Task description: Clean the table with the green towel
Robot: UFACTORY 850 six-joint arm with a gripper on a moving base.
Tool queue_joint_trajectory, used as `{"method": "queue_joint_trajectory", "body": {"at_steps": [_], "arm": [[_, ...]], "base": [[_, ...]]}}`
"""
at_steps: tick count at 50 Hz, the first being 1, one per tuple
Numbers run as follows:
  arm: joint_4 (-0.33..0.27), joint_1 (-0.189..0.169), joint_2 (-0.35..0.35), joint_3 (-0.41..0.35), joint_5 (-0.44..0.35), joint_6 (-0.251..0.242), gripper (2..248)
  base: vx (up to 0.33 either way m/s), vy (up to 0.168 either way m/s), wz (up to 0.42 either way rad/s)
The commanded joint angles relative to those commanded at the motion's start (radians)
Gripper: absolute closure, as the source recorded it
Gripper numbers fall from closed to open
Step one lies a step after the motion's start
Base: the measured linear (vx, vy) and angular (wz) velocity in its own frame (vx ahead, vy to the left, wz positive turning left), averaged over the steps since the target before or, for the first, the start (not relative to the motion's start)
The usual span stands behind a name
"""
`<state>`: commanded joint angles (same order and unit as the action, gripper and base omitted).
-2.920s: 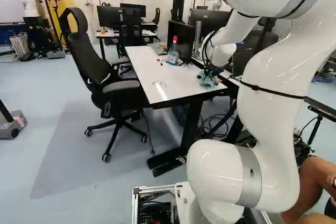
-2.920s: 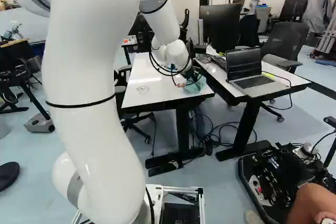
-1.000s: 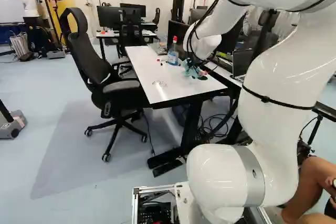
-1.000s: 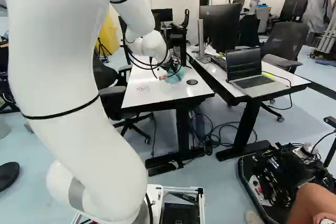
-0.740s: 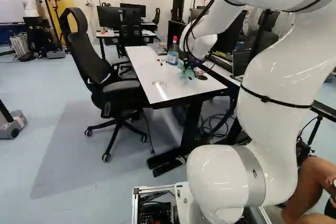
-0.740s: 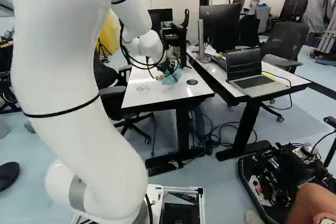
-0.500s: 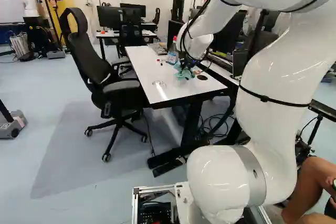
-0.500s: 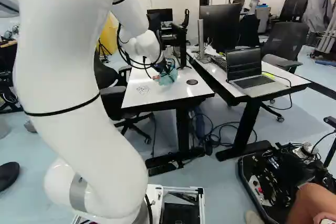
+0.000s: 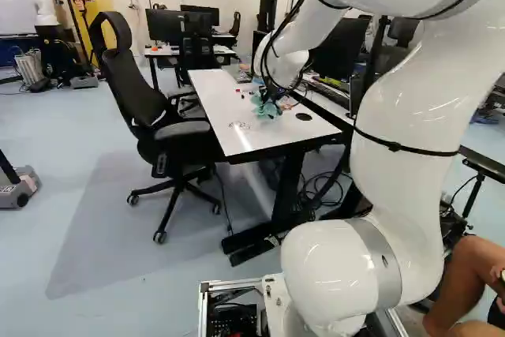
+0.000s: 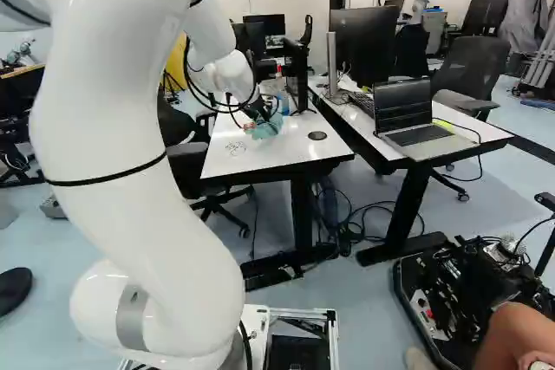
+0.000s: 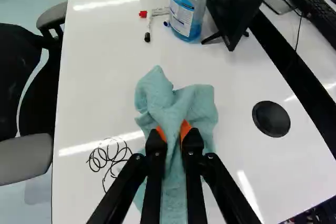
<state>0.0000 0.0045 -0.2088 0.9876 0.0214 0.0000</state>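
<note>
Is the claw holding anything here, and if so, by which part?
Yes: the claw grips the green towel by a bunched-up fold near the cloth's middle.

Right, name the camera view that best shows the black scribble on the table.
The wrist view. There the scribble is large, its loops distinct on the white table, beside the claw. The left base view shows it only small and faint; the right base view shows it small too, near the towel.
</note>
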Motion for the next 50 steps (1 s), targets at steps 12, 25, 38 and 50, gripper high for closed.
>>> {"method": "queue_joint_trajectory", "body": {"at_steps": [12, 25, 38, 50], "arm": [[0.0, 0.023, -0.008, 0.01, 0.0, 0.0, 204], [0.0, 0.025, -0.009, 0.01, 0.0, 0.0, 204], [0.0, 0.025, -0.034, 0.013, -0.018, 0.0, 204], [0.0, 0.025, -0.063, 0.017, -0.018, 0.0, 204]], "base": [[0.0, 0.0, 0.0], [0.0, 0.0, 0.0], [0.0, 0.0, 0.0], [0.0, 0.0, 0.0]]}}
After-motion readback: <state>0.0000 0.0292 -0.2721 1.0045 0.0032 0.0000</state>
